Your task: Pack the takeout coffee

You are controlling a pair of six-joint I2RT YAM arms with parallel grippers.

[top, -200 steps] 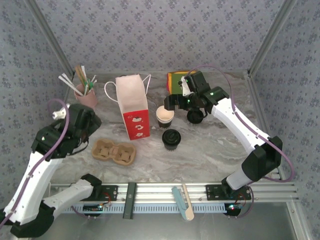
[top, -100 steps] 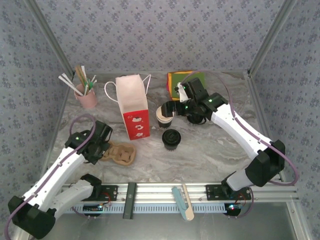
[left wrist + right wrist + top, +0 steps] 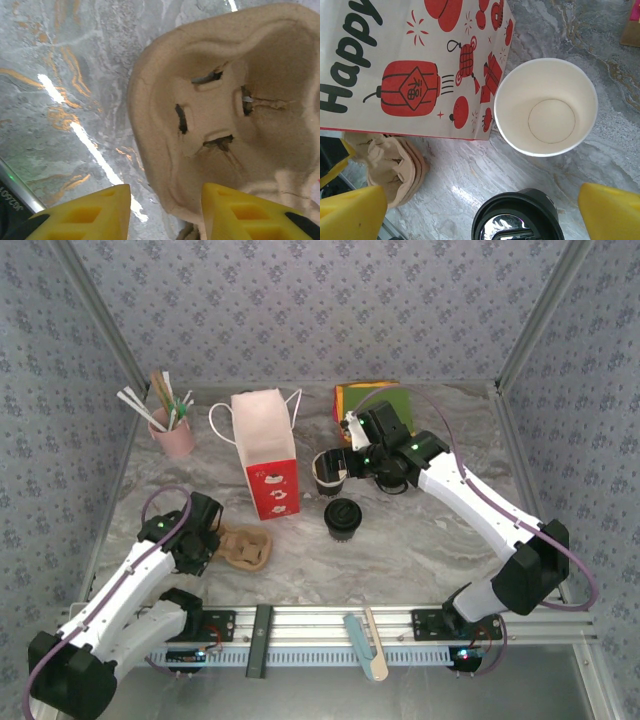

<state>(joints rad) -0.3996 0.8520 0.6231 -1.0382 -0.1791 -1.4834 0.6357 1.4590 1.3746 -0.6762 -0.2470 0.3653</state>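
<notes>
The right tool [image 3: 332, 458], spread wide at the open cup [image 3: 545, 107] beside the bag [image 3: 420, 65], could tip the neighbouring lidded cup [image 3: 519, 216] (left tool [image 3: 162, 210], fingers apart, straddles the carrier [image 3: 215, 105] rim).

Bunch of side stuff is sitting on the marble-look table [image 3: 420, 540] here. A paper bag [image 3: 268, 445] is standing upright near the middle, its top gaping open and white handles looping out on both sides. Its red face with small white pictures is pointing toward the near edge. A pink cup [image 3: 178, 438] is sitting back left with straws and sticks [image 3: 160, 400] poking out of it. A brown cardboard carrier [image 3: 245, 548] is lying flat in front of the bag, a bit to the left, wells facing up. A green and orange box [image 3: 350, 400] is sitting near the back wall. A wooden stick [image 3: 376, 642] and a pale blue strip [image 3: 355, 635] are lying across the metal rail [image 3: 300, 625] up front, and flowery grey wallpaper [image 3: 300, 310] is wrapping around it all.
</notes>
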